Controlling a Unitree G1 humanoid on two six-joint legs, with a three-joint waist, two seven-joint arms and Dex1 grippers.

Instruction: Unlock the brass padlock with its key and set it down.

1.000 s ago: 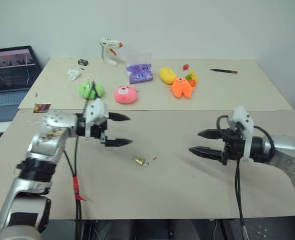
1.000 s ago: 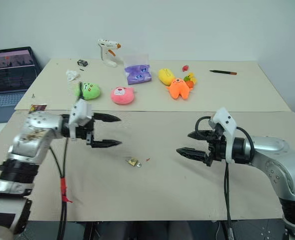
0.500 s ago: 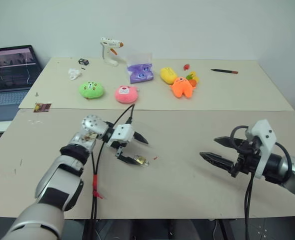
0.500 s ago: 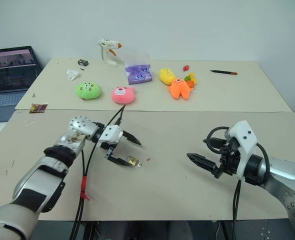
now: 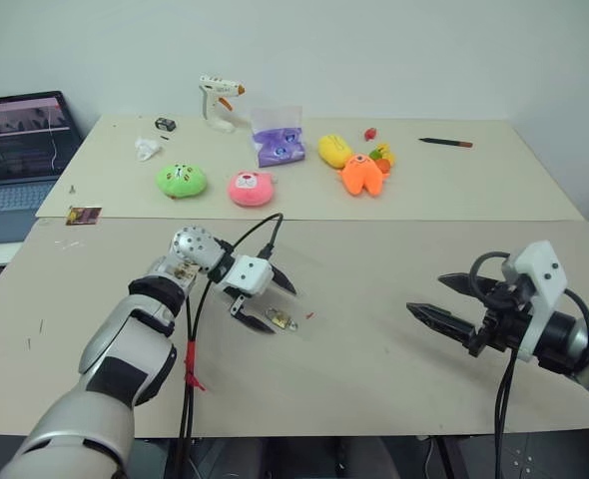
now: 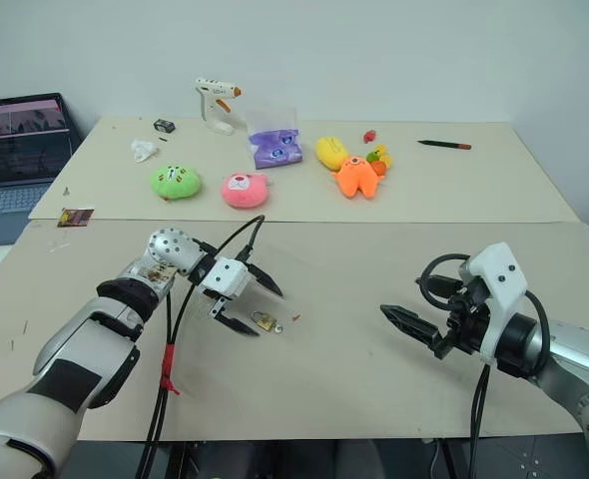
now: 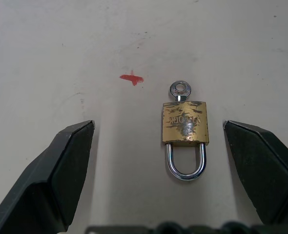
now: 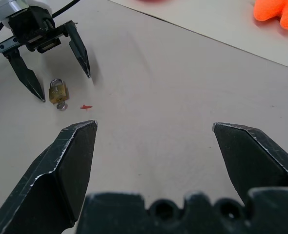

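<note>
Padlock (image 7: 185, 127) lies shut, key (image 7: 180, 90) apparently inserted; your left gripper (image 5: 265, 302) straddles it wide open, right gripper (image 5: 452, 300) open, empty: nothing done yet

Light is even, bright and diffuse over the table (image 5: 394, 259), with no glare. Shadows are soft and short, faint beside the padlock (image 7: 185, 130). Head views stay sharp; in the wrist views the near fingers look slightly soft.
</note>
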